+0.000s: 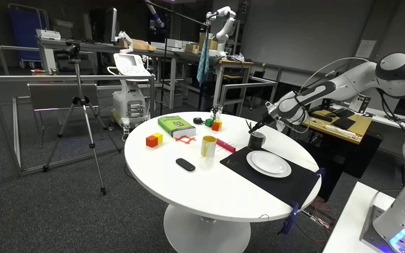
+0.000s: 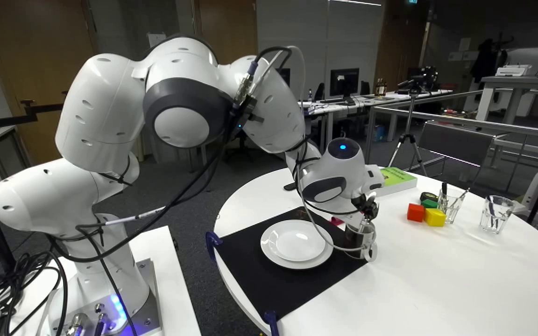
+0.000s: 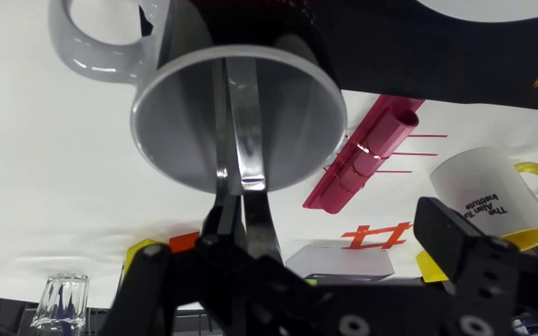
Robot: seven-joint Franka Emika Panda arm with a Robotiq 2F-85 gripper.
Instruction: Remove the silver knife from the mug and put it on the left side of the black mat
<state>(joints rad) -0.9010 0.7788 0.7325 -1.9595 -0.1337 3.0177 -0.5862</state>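
The mug point(image 3: 175, 130), dark outside with a paler rim, stands at the edge of the black mat point(image 3: 418, 60); in both exterior views it shows beside the plates point(image 1: 256, 141) point(image 2: 354, 241). Two slim silver pieces of cutlery lean in it. The broader, flat one point(image 3: 246, 121) looks like the silver knife; a narrower piece point(image 3: 221, 135) is beside it. My gripper point(image 3: 332, 210) is open just above the mug's rim. The broader piece passes between the fingers, close to the left finger in the wrist view; the narrower one runs behind that finger. In both exterior views the gripper point(image 1: 253, 129) point(image 2: 366, 210) hides much of the cutlery.
Two stacked white plates point(image 1: 269, 163) lie on the mat, which is held by blue clamps point(image 1: 320, 172). A pink roll point(image 1: 225, 145), a white-and-yellow cup point(image 1: 208, 146), a black object point(image 1: 185, 164), a green book point(image 1: 177, 125), coloured cubes point(image 1: 154, 140) and drinking glasses point(image 2: 495, 214) stand around.
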